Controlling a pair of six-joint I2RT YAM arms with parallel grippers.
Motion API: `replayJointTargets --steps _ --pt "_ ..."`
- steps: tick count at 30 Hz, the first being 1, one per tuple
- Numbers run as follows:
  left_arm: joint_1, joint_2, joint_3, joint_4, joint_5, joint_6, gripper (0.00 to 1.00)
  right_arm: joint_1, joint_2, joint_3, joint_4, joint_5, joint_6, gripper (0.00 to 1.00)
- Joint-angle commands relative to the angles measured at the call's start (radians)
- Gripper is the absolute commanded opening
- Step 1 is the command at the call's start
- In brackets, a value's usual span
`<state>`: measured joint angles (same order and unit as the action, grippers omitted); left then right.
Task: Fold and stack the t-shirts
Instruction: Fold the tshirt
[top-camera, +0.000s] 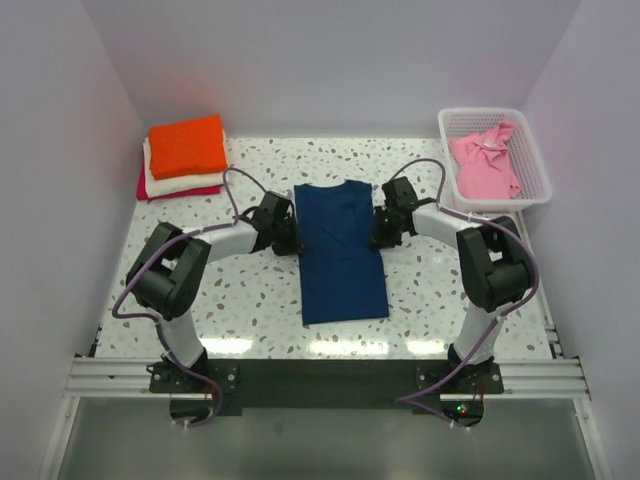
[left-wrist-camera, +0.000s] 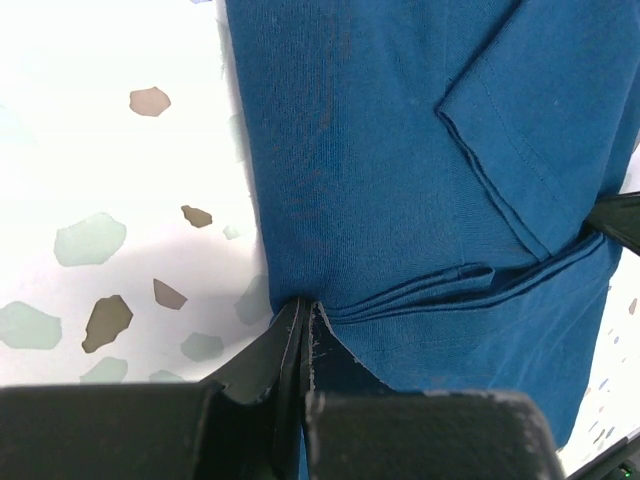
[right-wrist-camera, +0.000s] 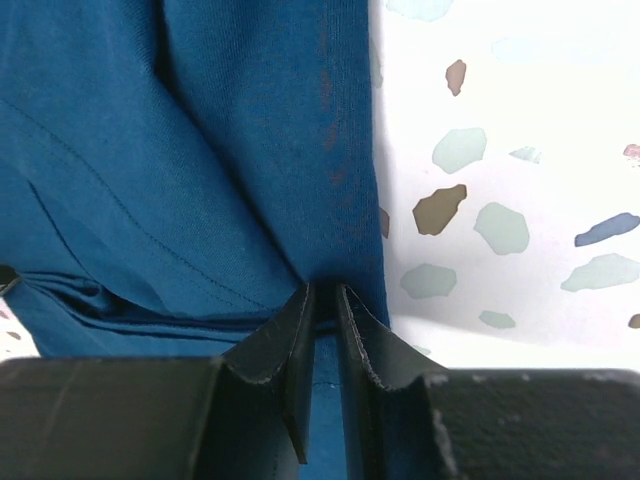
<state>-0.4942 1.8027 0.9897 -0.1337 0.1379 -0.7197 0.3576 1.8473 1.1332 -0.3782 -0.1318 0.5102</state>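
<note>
A navy blue t-shirt (top-camera: 340, 255) lies in the middle of the table as a long narrow strip with its sides turned in. My left gripper (top-camera: 289, 236) is at its left edge. In the left wrist view the left gripper (left-wrist-camera: 305, 308) is shut on a pinch of the navy cloth (left-wrist-camera: 400, 180). My right gripper (top-camera: 382, 229) is at the shirt's right edge. In the right wrist view the right gripper (right-wrist-camera: 325, 292) has its jaws drawn close around the edge of the navy cloth (right-wrist-camera: 200, 150), which runs between them. A pink t-shirt (top-camera: 485, 160) lies crumpled in the basket.
A white lattice basket (top-camera: 540, 170) stands at the back right. At the back left is a stack of folded tees (top-camera: 185, 155): orange on top, cream below, magenta at the bottom. The terrazzo table (top-camera: 250, 300) is walled on three sides.
</note>
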Motion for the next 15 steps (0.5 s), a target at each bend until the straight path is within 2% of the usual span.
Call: replayJointTargets --steps 1,9,15 --pt "0.016 0.001 -0.029 0.0 -0.034 0.006 0.0 0.004 0.006 -0.088 0.028 -0.002 0.03 0.18" --pt "0.016 -0.061 -0.143 0.032 -0.031 -0.014 0.0 0.035 -0.036 -0.203 0.09 -0.02 0.085 0.18" --pt "0.017 -0.101 -0.164 0.016 -0.053 0.002 0.0 0.052 -0.106 -0.263 0.073 0.004 0.113 0.18"
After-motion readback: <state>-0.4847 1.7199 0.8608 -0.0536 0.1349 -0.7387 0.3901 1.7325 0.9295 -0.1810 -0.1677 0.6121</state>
